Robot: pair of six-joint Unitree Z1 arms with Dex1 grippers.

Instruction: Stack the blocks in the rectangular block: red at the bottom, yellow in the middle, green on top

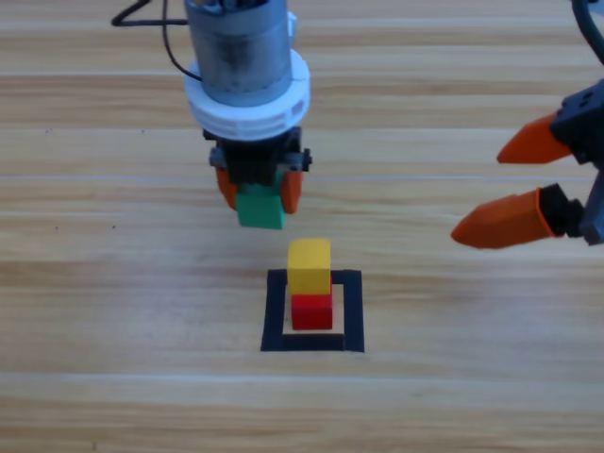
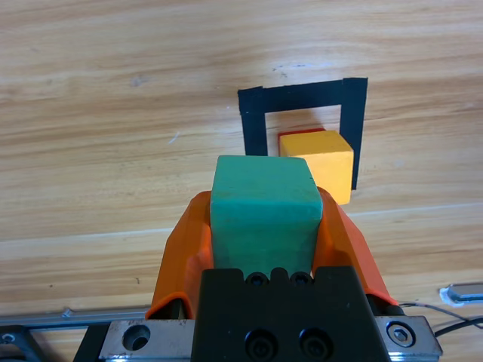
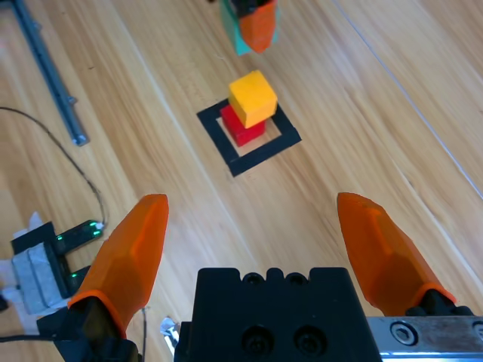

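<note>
yellow (image 1: 310, 265) atop red (image 1: 311, 312), green (image 1: 260, 206) aloft

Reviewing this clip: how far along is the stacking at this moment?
Done: the small yellow cube sits on the small red cube inside the flat black square outline. In hand: the left gripper holds the teal-green cube beside the stack. Left: placing green on top. The right gripper waits open at the right.

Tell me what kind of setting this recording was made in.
Probably a lab tabletop set up for robot tests: a bare wooden table with a taped black square outline, plain cubes, the green cube held by the left gripper, and loose cables on the table.
</note>
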